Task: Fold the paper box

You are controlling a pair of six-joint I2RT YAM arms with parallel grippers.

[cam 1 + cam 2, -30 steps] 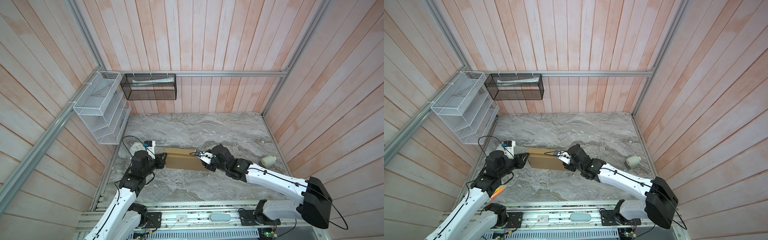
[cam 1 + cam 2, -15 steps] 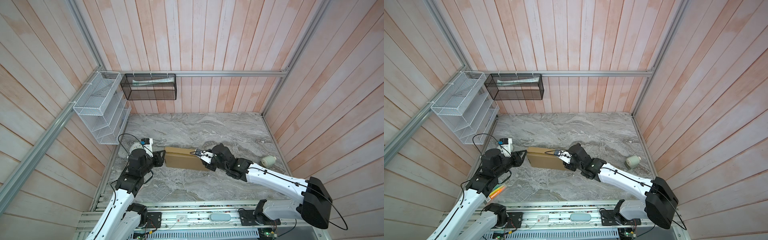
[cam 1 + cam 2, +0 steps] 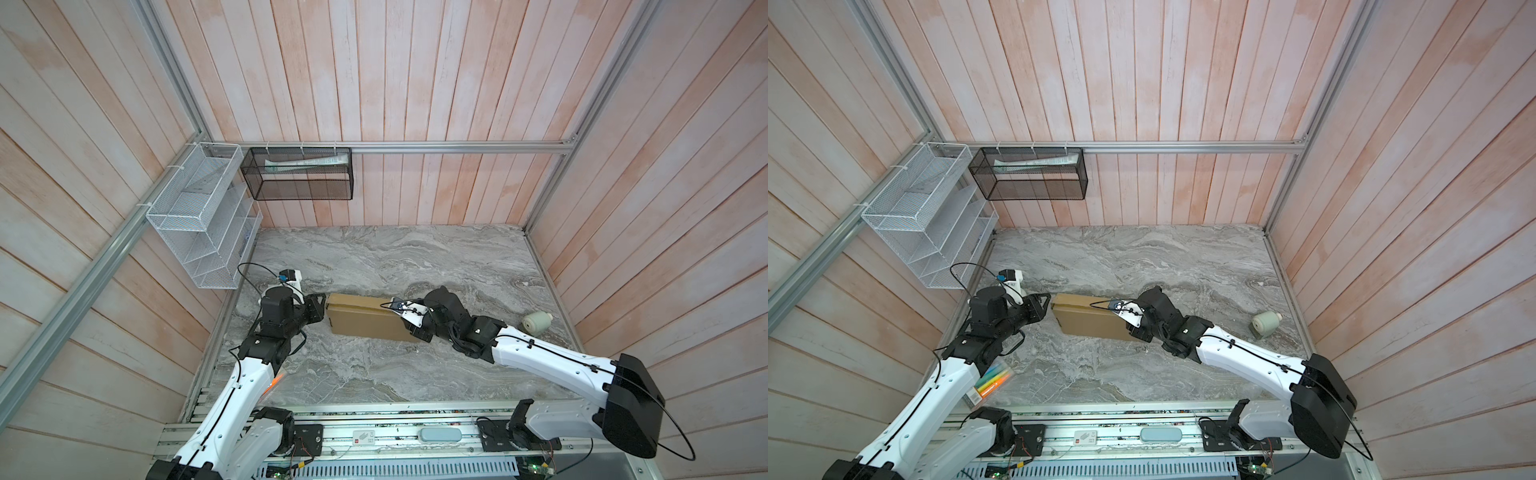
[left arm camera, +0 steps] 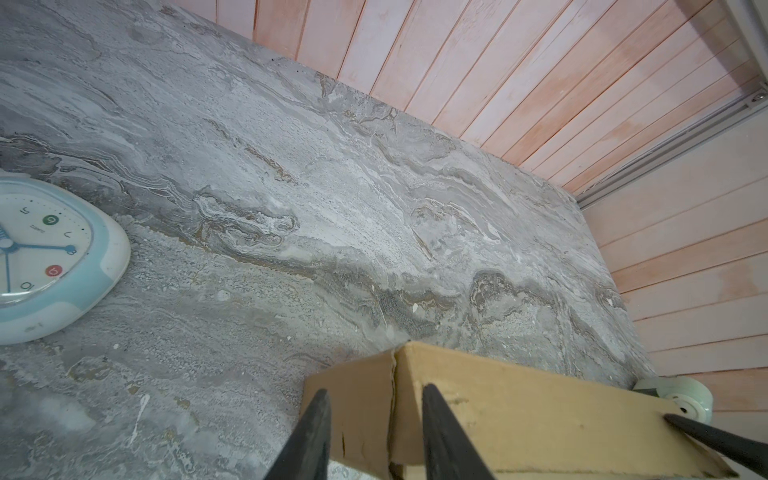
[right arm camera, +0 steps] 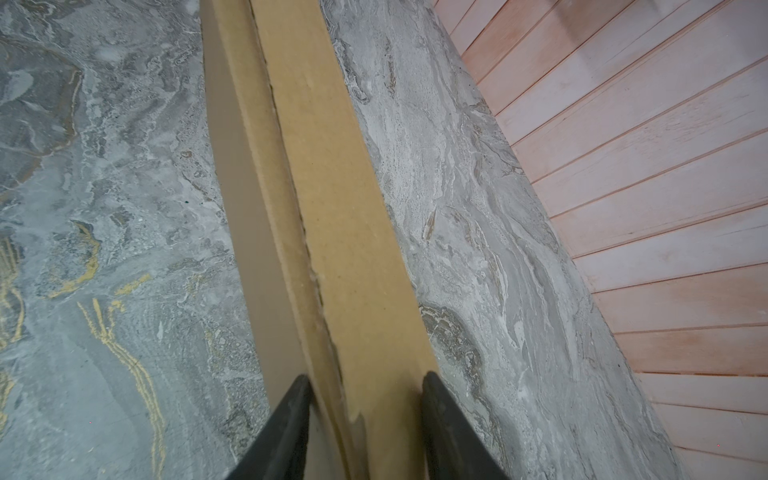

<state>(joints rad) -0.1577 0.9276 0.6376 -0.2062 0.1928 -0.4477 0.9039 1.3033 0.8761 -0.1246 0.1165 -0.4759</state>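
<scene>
1. Since a second ago, the left arm (image 3: 249,374) is sitting a little higher in the frame beside the left end of the paper box (image 3: 365,322). The right arm (image 3: 548,361) is staying where it was.
2. Grey marble tabletop (image 3: 374,257) is filling the lower middle of both top views.
3. Low and centre on it, the paper box is lying with its long axis running left to right across the frame, dipping slightly rightward.
4. The right tool (image 5: 365,378) is clamping across the box's right end, one finger on either side of its narrow seamed face.
5. The left tool (image 4: 375,390) is standing partly open at the left end's corner, gripping nothing that shows. The box is stretching away to its right in the frame, so I judge any work on that end is falling to this arm.
6. A pale roll (image 3: 536,324) is lying well apart at the right.
</scene>
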